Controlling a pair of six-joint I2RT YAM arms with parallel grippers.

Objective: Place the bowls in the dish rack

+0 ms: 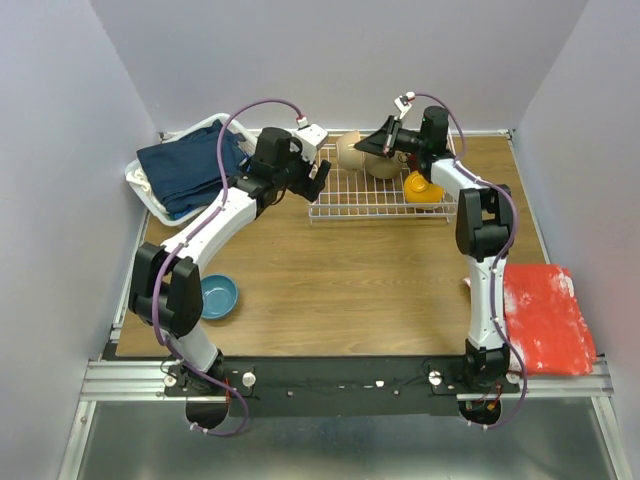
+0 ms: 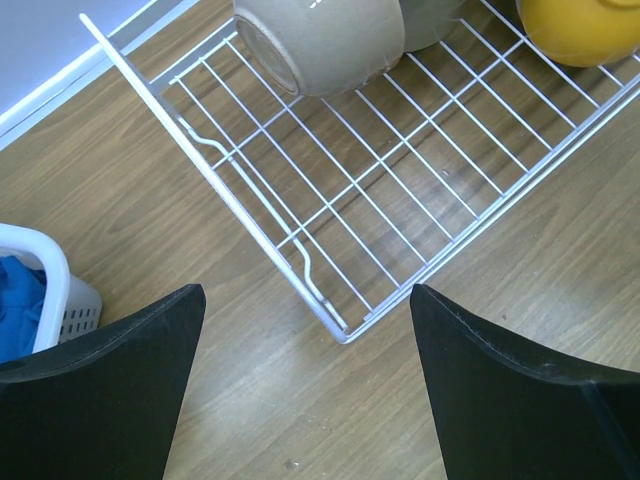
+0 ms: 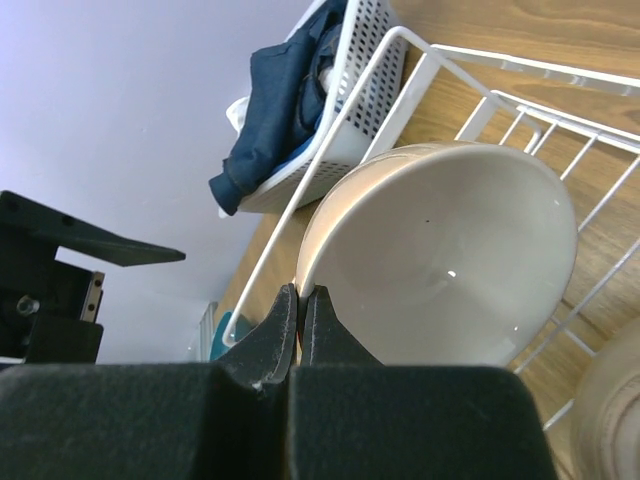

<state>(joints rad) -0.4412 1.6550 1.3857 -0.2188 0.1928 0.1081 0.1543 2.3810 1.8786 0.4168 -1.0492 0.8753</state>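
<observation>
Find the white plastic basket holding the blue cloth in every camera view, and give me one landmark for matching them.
Top external: the white plastic basket sits at the far left, left of the dish rack.
Left wrist: only its corner shows, at the left edge.
Right wrist: top centre, beyond the rack's rim.
Shared landmark: the dish rack, whose end lies beside the basket.

White wire dish rack, cream bowls, orange bowl, blue bowl (teal-tinged), navy cloth, red cloth.
</observation>
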